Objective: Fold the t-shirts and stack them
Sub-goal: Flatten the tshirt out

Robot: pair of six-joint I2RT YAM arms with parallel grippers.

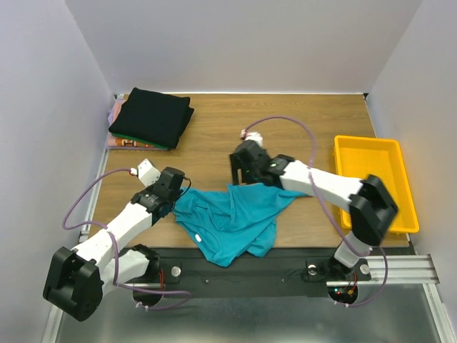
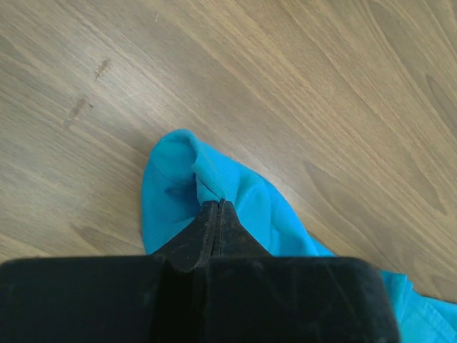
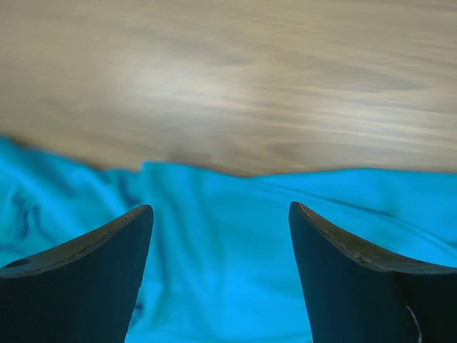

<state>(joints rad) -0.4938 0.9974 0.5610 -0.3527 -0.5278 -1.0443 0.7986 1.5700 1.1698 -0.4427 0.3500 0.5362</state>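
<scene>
Turquoise t-shirt (image 1: 228, 218) lies crumpled mid-way along the near edge of the counter (image 1: 300, 121). Left claw (image 2: 216, 207) is clamped on a fold at its left side, probably as an anchor. Right claw (image 3: 221, 211) is spread apart over the shirt's far edge, gripping nothing, likely lining up a second hold. Folded stack (image 1: 151, 116) sits at the far-left corner.

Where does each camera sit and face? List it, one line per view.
Top external: above and behind, looking down on table and turquoise t-shirt; left arm, right arm show.
Left wrist: looking down past shut left gripper pinching the t-shirt.
Right wrist: looking low across the t-shirt past open right gripper.
Shared: all show the t-shirt.
</scene>
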